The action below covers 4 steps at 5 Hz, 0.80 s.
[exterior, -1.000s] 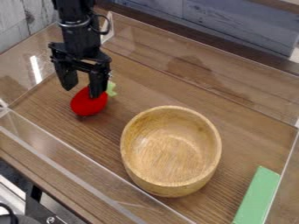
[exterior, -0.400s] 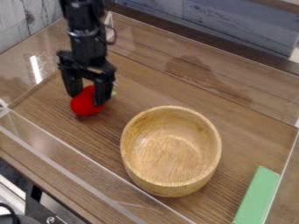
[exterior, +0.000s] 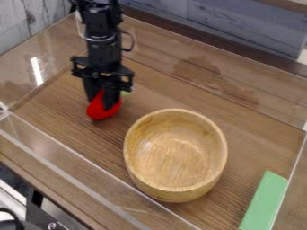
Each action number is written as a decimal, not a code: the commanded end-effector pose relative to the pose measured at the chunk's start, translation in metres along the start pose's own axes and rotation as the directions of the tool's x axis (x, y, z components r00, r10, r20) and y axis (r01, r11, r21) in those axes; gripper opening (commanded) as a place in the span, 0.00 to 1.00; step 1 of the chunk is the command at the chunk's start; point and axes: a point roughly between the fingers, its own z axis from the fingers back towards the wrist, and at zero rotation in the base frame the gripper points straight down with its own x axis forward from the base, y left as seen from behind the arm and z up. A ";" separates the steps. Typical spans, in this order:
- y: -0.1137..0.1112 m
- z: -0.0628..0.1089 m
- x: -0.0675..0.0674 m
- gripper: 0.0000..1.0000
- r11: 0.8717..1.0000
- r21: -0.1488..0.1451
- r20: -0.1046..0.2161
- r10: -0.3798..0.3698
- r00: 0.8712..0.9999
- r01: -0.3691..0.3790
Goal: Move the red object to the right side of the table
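Observation:
The red object point(exterior: 100, 111), a small toy strawberry, lies on the left part of the dark wood-grain table point(exterior: 228, 85). My black gripper point(exterior: 106, 102) points straight down onto it. Its fingers stand close together, pinching the strawberry's upper part, so only the lower left of the red body shows beneath them. The strawberry's green top is mostly hidden by the fingers.
A round light wooden bowl point(exterior: 177, 153) stands just right of the gripper, near the front. A flat green block point(exterior: 267, 202) lies at the front right corner. Low clear acrylic walls point(exterior: 72, 154) edge the table.
The gripper has shifted right and slightly down over the strawberry. Its fingers, spread wide before, have closed in on the fruit.

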 end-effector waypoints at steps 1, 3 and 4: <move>-0.031 0.040 0.009 0.00 1.000 0.000 0.099 0.022 0.995 -0.023; -0.066 0.043 0.058 0.00 0.994 0.018 0.131 -0.114 0.985 0.112; -0.069 0.036 0.076 0.00 0.994 0.023 0.120 -0.109 0.987 0.106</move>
